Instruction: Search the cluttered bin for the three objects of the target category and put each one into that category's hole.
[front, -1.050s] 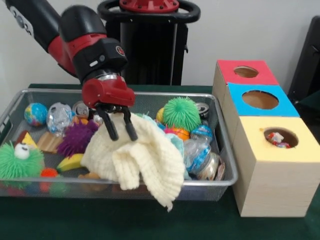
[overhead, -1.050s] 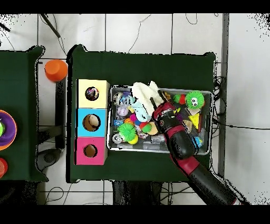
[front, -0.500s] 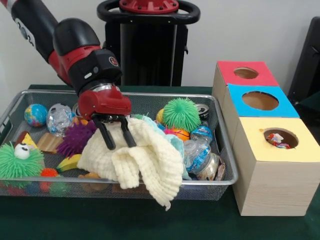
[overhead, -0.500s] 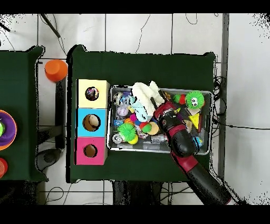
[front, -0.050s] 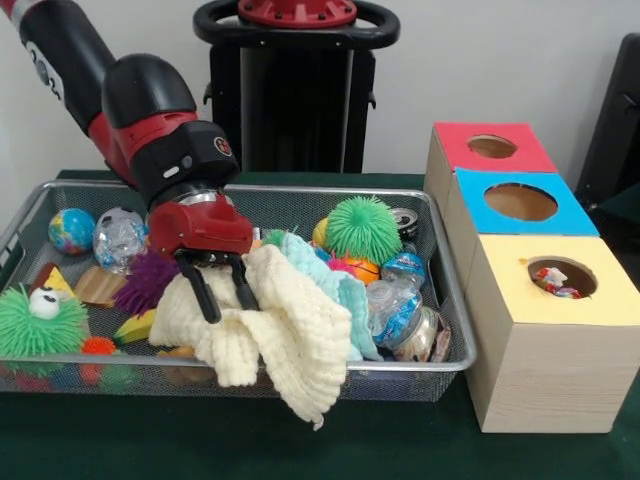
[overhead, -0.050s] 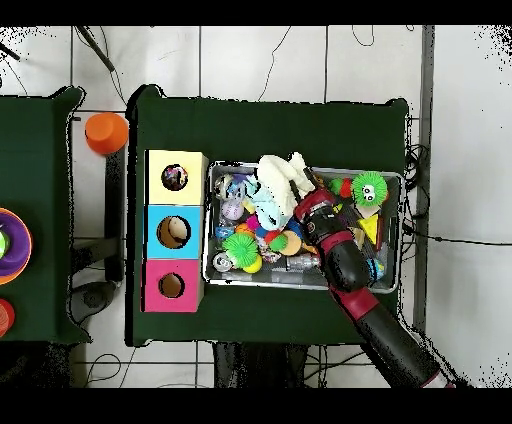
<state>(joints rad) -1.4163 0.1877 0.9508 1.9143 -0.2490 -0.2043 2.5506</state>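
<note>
My gripper (front, -0.050s: 228, 294) is low over the left-middle of the wire bin (front, -0.050s: 330, 190), its black fingers (front, -0.050s: 207, 298) open on a fold of a cream knitted cloth (front, -0.050s: 290, 345). The cloth drapes over the bin's front rim. In the overhead view the gripper (overhead, -0.050s: 303, 196) sits at the edge of the cloth (overhead, -0.050s: 275, 178). Around it lie a green spiky ball (front, -0.050s: 362, 227), a purple spiky ball (front, -0.050s: 148, 280), a green spiky toy with an eye (front, -0.050s: 40, 322), a globe ball (front, -0.050s: 72, 228), cans (front, -0.050s: 405, 220) and crumpled clear wrappers (front, -0.050s: 395, 305). A teal cloth (front, -0.050s: 338, 285) shows beneath.
Three wooden boxes with round holes stand right of the bin: yellow (front, -0.050s: 550, 330) nearest with something inside its hole, blue (front, -0.050s: 520, 200) in the middle, red (front, -0.050s: 492, 145) farthest. An orange cup (overhead, -0.050s: 105, 132) stands off the table.
The gripper has moved down a little, and the cream cloth has shifted slightly. The teal cloth and more of the middle items are now uncovered.
</note>
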